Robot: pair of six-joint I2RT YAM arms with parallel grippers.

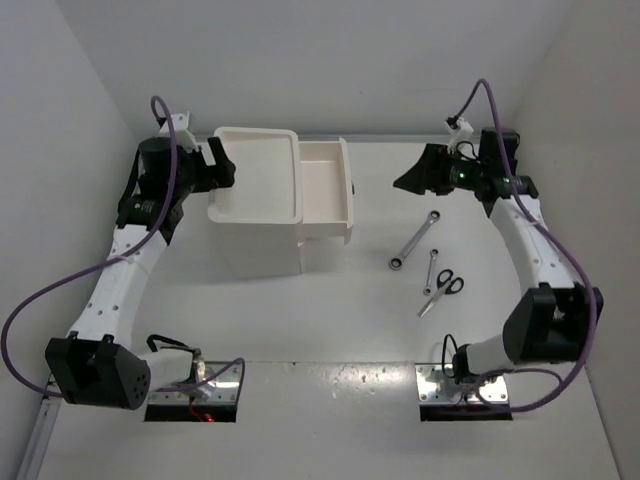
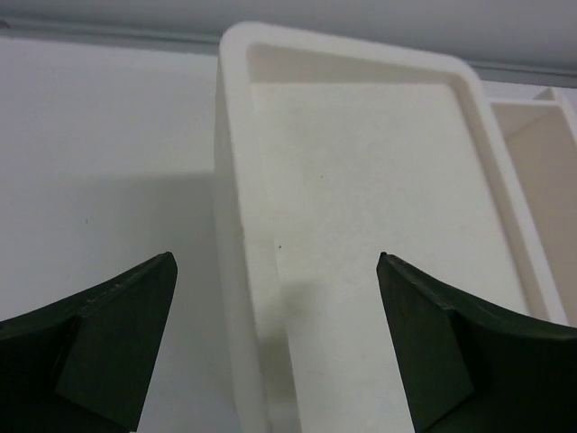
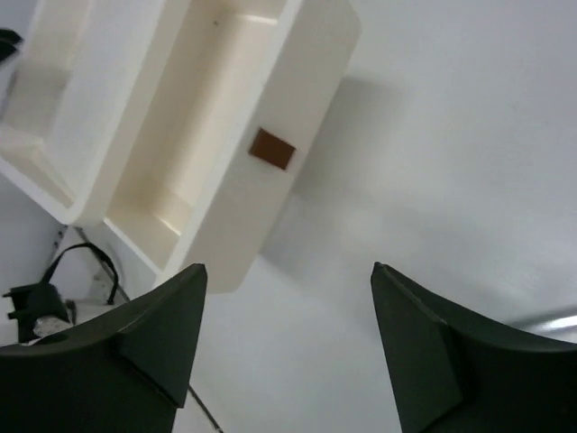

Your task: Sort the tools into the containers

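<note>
1. A white worktop (image 1: 300, 420) is closed in by plain white walls (image 1: 330, 60) at the back and on both sides.
2. A tall white box (image 1: 258, 240) stands left of centre near the back wall, with a shallow tray (image 1: 255, 215) as its top.
3. The top drawer (image 1: 345, 195) is pulled out to the right. The right wrist view shows its reddish-brown knob (image 3: 271, 148) on the front face.
4. The left tool (image 2: 275, 262) hovers at the left edge of the box, level with the tray. Its fingers are spread wide and hold nothing, and the tray's left rim lies below the gap.
5. The right tool (image 3: 288, 269) hangs to the right of the pulled-out drawer, apart from it. Its fingers are also spread and hold nothing.
6. Three tools lie on the worktop right of the box, below the right arm: a longer wrench (image 1: 415, 241), a shorter wrench (image 1: 430, 270) just beside it, and black-handled scissors (image 1: 442, 290) nearest the arm bases.
</note>
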